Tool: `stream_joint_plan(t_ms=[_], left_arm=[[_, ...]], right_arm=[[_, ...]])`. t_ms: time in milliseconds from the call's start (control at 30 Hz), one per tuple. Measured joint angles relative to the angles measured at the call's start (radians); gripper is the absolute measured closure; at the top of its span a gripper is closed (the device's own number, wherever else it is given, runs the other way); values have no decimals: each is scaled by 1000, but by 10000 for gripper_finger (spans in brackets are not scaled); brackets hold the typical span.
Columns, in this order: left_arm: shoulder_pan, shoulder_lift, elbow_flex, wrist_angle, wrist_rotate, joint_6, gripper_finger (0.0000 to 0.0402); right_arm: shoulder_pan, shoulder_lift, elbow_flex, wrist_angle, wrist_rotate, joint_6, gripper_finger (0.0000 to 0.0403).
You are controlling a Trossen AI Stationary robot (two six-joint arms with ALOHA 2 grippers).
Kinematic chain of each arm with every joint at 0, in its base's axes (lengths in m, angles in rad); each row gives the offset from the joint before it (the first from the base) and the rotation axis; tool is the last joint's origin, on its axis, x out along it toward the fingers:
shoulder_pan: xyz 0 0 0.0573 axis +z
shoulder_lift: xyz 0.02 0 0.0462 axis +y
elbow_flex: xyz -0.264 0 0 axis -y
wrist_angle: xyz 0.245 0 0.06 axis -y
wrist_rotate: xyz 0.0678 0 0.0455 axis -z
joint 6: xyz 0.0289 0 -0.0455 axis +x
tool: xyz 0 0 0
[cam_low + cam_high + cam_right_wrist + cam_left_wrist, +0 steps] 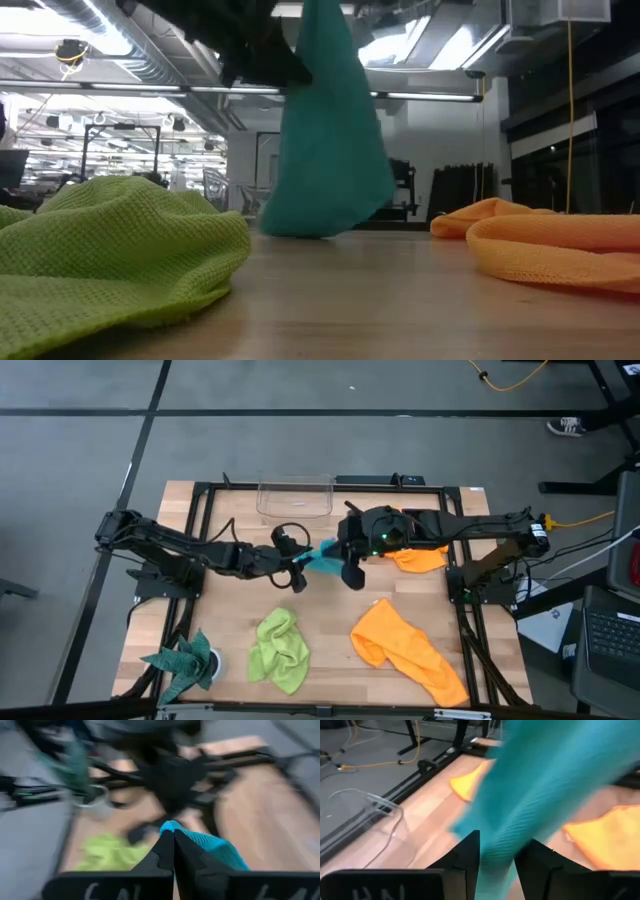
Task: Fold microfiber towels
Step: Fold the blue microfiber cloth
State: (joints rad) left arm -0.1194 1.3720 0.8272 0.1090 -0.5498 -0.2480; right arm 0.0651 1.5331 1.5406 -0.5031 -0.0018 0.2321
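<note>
While the left gripper is part open around the blue towel (322, 557), the right gripper (343, 552) holds it above the table (330, 615).

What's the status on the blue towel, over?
Left end effector part open, right shut on blue towel, lifted mid-table. Green towel, orange towels unfolded. Nothing blocking.

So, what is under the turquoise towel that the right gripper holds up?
Under the turquoise towel the low view shows only bare wooden table; its lower edge seems to reach the surface. The left gripper is part open around it and the right gripper pinches it. Anything behind it is covered.
</note>
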Motion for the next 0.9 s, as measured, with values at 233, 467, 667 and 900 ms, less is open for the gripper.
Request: stream_joint_plan(t_ms=[233, 467, 667, 900], left_arm=[[54, -1, 2, 74, 3, 24, 294], [61, -1, 2, 54, 239, 9, 294], [-5, -1, 2, -174, 306, -183, 294], [-63, -1, 2, -332, 293, -343, 294]], right_arm=[[12, 54, 0, 161, -204, -2, 403], [13, 99, 0, 131, -12, 2, 403], [12, 93, -1, -25, 293, 27, 403], [12, 96, -23, -138, 390, 110, 403]])
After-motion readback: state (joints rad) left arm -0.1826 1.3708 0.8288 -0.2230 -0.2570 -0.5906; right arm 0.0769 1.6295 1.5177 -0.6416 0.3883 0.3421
